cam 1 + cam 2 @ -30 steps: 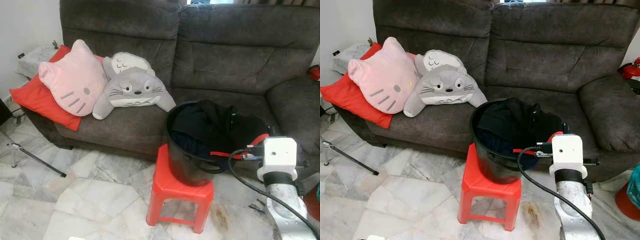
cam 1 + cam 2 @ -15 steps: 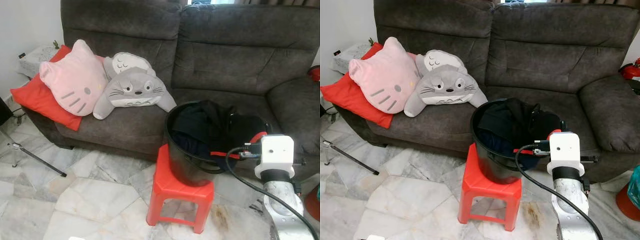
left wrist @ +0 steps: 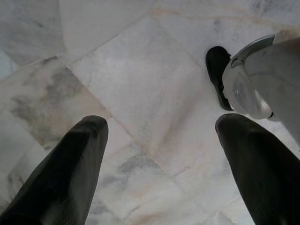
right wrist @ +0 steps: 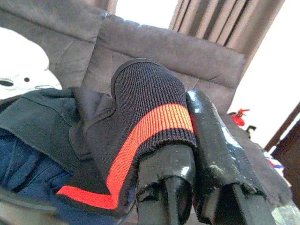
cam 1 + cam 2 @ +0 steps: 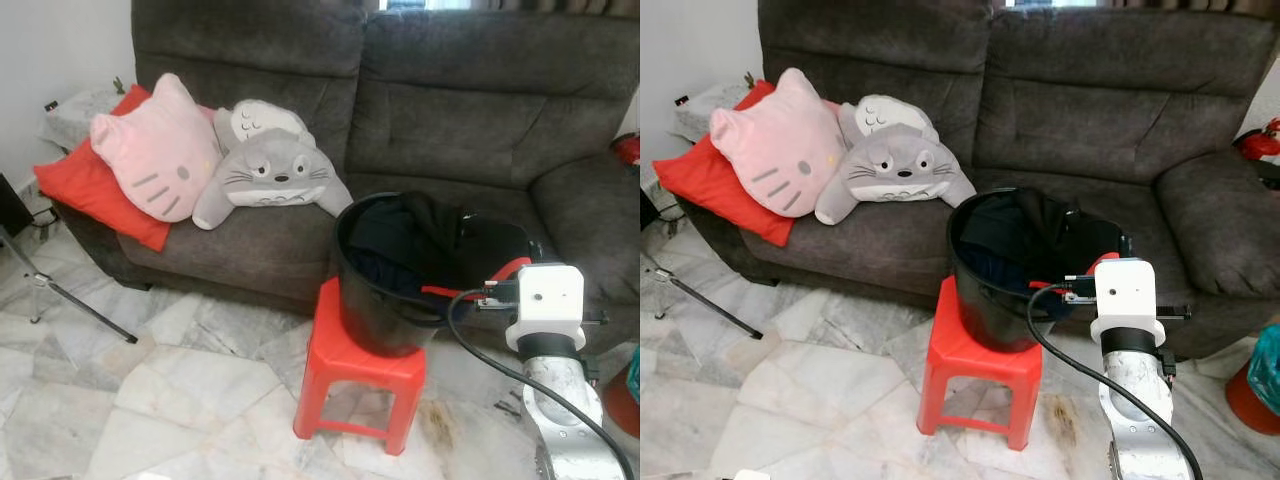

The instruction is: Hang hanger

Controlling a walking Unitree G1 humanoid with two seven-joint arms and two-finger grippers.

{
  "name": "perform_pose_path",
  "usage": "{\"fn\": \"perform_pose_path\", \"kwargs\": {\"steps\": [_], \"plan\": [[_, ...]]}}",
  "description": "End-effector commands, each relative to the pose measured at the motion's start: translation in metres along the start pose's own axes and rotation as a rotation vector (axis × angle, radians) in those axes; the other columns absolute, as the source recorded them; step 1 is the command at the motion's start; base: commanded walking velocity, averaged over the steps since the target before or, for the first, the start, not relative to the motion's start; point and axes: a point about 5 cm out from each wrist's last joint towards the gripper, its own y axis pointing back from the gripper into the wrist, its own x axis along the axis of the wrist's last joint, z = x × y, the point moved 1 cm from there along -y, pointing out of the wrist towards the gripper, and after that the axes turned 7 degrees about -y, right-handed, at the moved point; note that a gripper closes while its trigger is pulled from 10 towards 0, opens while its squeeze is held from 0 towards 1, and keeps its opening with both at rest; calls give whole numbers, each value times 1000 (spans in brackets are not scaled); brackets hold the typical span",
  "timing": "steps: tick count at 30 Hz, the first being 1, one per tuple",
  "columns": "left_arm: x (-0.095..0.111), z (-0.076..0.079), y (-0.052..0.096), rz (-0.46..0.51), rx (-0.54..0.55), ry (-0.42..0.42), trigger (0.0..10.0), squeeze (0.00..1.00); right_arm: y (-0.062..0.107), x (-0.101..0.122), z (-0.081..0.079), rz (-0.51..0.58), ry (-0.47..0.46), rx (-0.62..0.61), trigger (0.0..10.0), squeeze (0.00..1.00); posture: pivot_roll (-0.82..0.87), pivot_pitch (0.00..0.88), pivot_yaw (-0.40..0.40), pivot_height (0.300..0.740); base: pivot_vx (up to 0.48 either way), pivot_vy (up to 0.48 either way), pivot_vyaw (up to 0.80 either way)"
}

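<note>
A black bucket full of dark clothes stands on a red stool before the sofa. My right gripper is at the bucket's right rim, shut on a black knitted garment with a red stripe. The cuff is wrapped over one finger, and the red stripe trails over the rim. In the eye views the white wrist block hides the fingers. My left gripper hangs open over the marble floor with nothing between its fingers. I see no hanger.
A dark grey sofa carries a pink cat cushion, a grey plush and a red cushion. A tripod leg crosses the floor at left. A red object and a teal one sit at far right.
The camera has shifted a little, so the whole scene sits slightly to the right. My right gripper stays shut on the striped garment at the bucket's rim.
</note>
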Motion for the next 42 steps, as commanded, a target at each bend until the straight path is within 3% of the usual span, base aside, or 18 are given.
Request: {"fn": "perform_pose_path", "kwargs": {"steps": [1,42], "plan": [[-2,0,0,-11,-3,-5,10000,0,0,-1,0,-8,4,-6,10000,0,-133,0,1,740,-300,0,0],[0,0,0,-7,-2,-2,10000,0,-5,9,-7,43,42,-12,10000,0,-136,11,0,740,-302,0,0]]}}
